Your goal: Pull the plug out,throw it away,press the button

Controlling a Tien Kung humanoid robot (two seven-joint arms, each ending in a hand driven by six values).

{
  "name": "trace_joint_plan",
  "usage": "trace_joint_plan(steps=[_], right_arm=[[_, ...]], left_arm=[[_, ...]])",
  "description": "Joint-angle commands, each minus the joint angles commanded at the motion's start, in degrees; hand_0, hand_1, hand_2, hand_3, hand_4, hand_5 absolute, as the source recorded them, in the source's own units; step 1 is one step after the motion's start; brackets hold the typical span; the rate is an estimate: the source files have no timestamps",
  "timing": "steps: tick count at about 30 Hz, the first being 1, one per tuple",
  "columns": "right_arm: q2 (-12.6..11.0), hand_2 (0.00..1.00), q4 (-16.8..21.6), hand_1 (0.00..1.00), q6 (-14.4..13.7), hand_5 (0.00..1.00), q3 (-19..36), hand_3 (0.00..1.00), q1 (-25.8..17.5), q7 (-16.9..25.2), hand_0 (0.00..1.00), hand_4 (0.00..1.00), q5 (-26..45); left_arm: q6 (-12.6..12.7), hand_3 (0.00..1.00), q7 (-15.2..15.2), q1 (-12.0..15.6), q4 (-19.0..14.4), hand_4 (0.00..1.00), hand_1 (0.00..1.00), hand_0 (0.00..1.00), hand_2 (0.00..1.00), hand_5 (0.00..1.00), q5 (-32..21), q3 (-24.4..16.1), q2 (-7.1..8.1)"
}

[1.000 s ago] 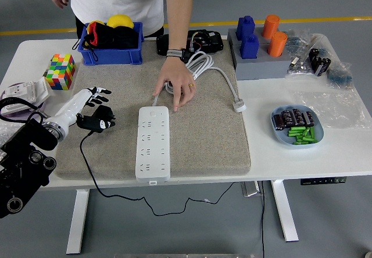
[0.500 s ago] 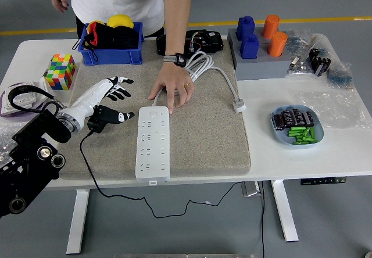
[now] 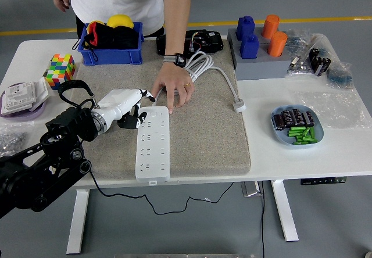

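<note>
A white power strip (image 3: 153,147) lies lengthwise on the grey mat (image 3: 203,136). Its button end (image 3: 153,114) points away from me. My left hand (image 3: 138,102), white with dark joints, reaches in from the left, its fingers closing just above and left of that end. A dark shape (image 3: 128,122) under the palm may be my thumb or the black plug; I cannot tell which. The black cable (image 3: 116,195) hangs over the table's front edge. A person's hand (image 3: 174,89) rests flat on the mat, fingertips touching the strip's far end.
The strip's white cord (image 3: 200,66) coils behind the person's hand and ends in a plug (image 3: 239,104). A blue bin (image 3: 110,53) and a colour cube (image 3: 61,71) stand back left. A grey block with blue and orange cylinders (image 3: 258,63) stands back right. A blue dish (image 3: 279,135) lies right.
My left arm has swung right from the mat's left edge to the strip's far end, leaving the black plug's spot. The person's hand has stayed at the strip's far end.
</note>
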Motion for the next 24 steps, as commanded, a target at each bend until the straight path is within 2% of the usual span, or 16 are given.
trace_joint_plan(steps=[1, 12, 24], right_arm=[[0.0, 0.662, 0.0, 0.679, 0.0, 0.599, 0.0, 0.633, 0.0, 0.0, 0.729, 0.742, 0.0], [0.0, 0.662, 0.0, 0.680, 0.0, 0.599, 0.0, 0.633, 0.0, 0.0, 0.728, 0.742, 0.1], [-0.1, 0.662, 0.0, 0.679, 0.0, 0.599, -0.1, 0.632, -0.1, 0.0, 0.729, 0.741, 0.2]], left_arm=[[-0.3, 0.743, 0.4, -0.3, 0.2, 0.106, 0.059, 0.154, 0.135, 0.002, 0.0, 0.6, -0.12], [-1.7, 0.739, 1.5, -2.8, 3.3, 0.068, 0.054, 0.146, 0.126, 0.002, -1.4, 4.4, -1.36], [-1.5, 0.729, 1.3, -3.4, 5.3, 0.097, 0.051, 0.143, 0.118, 0.002, -1.6, 4.7, -1.67]])
